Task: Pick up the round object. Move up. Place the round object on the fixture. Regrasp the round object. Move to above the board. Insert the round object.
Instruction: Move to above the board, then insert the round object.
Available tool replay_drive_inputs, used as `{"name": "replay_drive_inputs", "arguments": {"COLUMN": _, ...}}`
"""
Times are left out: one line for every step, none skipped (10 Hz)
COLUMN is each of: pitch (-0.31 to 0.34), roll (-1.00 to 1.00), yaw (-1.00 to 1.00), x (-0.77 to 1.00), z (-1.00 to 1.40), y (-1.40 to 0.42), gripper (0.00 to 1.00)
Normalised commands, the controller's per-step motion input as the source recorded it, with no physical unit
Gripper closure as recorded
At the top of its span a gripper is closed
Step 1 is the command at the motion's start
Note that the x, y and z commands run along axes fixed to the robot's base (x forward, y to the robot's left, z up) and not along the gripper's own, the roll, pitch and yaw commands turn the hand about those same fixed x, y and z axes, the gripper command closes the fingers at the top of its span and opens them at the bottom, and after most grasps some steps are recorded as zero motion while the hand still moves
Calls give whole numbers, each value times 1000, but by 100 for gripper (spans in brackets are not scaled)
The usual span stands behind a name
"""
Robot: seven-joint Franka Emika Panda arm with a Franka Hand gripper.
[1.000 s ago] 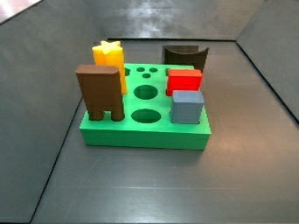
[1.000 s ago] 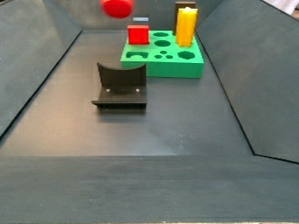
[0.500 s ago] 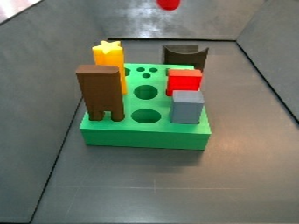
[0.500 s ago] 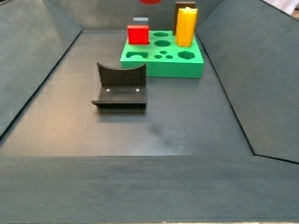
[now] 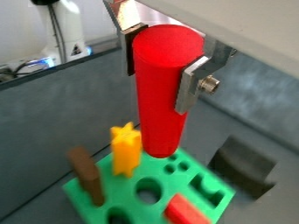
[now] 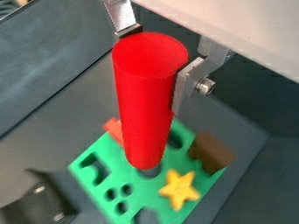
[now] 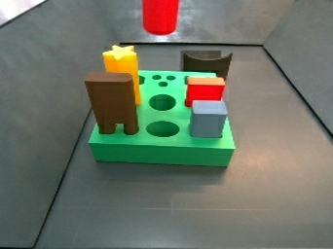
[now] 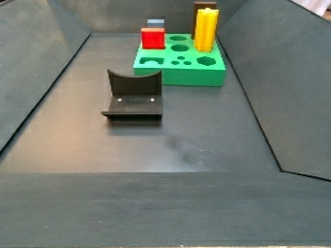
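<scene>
While above the board [image 5: 128, 188] on dark floor, fingers [image 5: 193, 83] clamping the round object [image 5: 163, 87]

The hand [image 5: 163, 63] hangs high above the board [image 7: 164, 142], its fingers [image 5: 194, 84] closed on opposite sides of the round object [image 5: 162, 92], which stands upright between them, its lower end over the board's holes. In a side view the round object [image 7: 159, 14] sits at the top edge, behind and above the board. On the board stand an arch-legged block [image 7: 113, 104], a star-topped block [image 7: 121, 66], a cube [image 7: 205, 91] and a square block [image 7: 208, 119]. The fixture [image 8: 134, 94] stands on the floor beside the board [image 8: 181, 65], apart from it.
</scene>
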Motion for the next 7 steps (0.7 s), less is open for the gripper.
{"name": "replay_drive_inputs", "arguments": {"pitch": -39, "roll": -548, "yaw": -9, "x": -68, "z": 4, "y": -1, "gripper": 100}}
{"name": "replay_drive_inputs", "arguments": {"pitch": -40, "roll": -415, "yaw": -4, "x": -58, "z": 6, "y": -3, "gripper": 100}}
{"name": "replay_drive_inputs", "arguments": {"pitch": 0, "roll": -150, "yaw": -297, "x": 911, "z": -720, "y": 40, "gripper": 100}}
{"name": "replay_drive_inputs", "arguments": {"pitch": 0, "roll": -86, "yaw": -329, "x": 886, "z": -837, "y": 69, "gripper": 100}}
{"name": "replay_drive_inputs", "arguments": {"pitch": 0, "roll": -19, "yaw": -360, "x": 723, "z": -931, "y": 54, "gripper": 100}}
{"name": "replay_drive_inputs", "arguments": {"pitch": -1, "roll": 0, "yaw": -437, "x": 0, "z": -811, "y": 91, "gripper": 100}}
{"name": "replay_drive_inputs", "arguments": {"pitch": 0, "roll": 0, "yaw": -343, "x": -294, "z": -731, "y": 197, "gripper": 100}}
